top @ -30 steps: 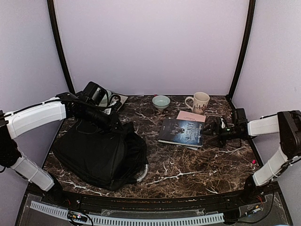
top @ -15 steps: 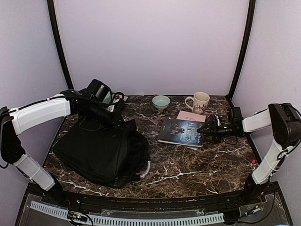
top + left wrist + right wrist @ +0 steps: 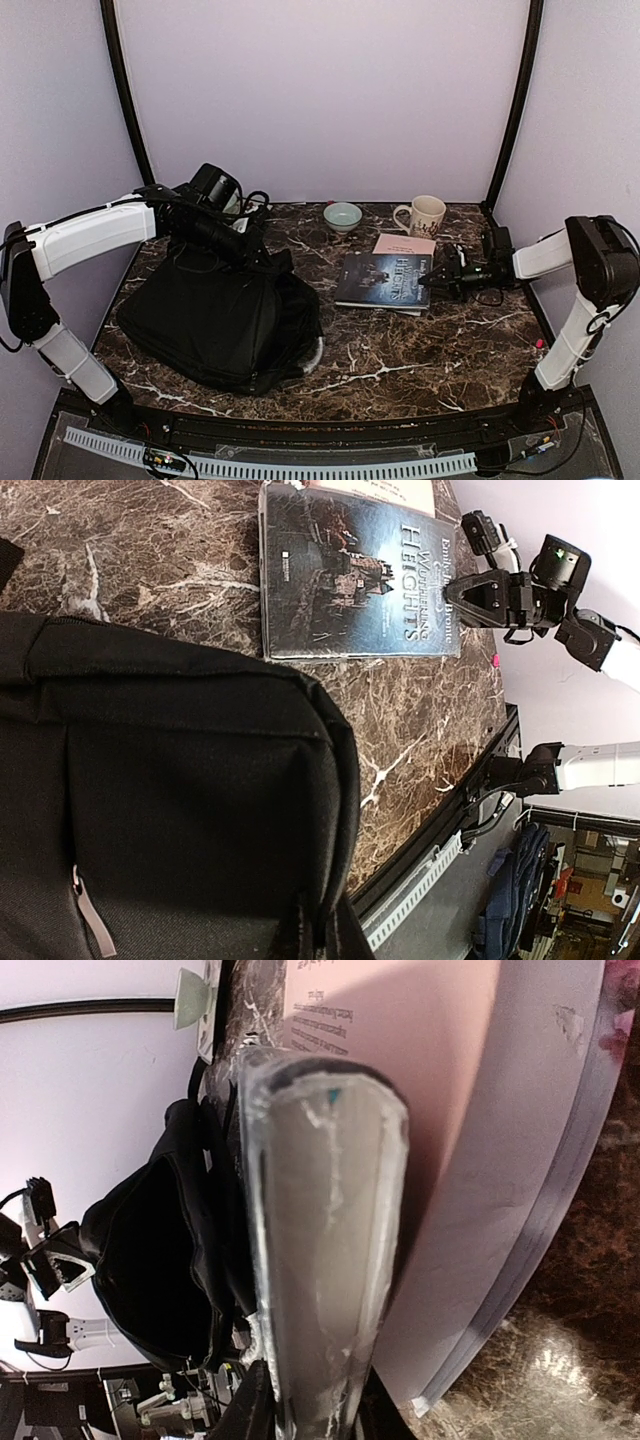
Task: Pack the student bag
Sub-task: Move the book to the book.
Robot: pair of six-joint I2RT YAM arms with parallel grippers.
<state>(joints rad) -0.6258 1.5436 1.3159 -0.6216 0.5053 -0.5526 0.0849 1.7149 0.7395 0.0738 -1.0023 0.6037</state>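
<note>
Student bag (image 3: 215, 320), table's (image 3: 400, 350) left half: prob soft, floppy, light – grab by rim. L gripper (image 3: 318, 942) clenched on its rim; R gripper (image 3: 312, 1410) pinching book (image 3: 385, 278) edge

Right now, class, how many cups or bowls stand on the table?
2: a bowl at the back middle, a mug to its right behind the book. The left arm may hide more at back left.

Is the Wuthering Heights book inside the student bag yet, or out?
Out: the book lies on the table, apart from the student bag, right tool gripping its edge.
</note>
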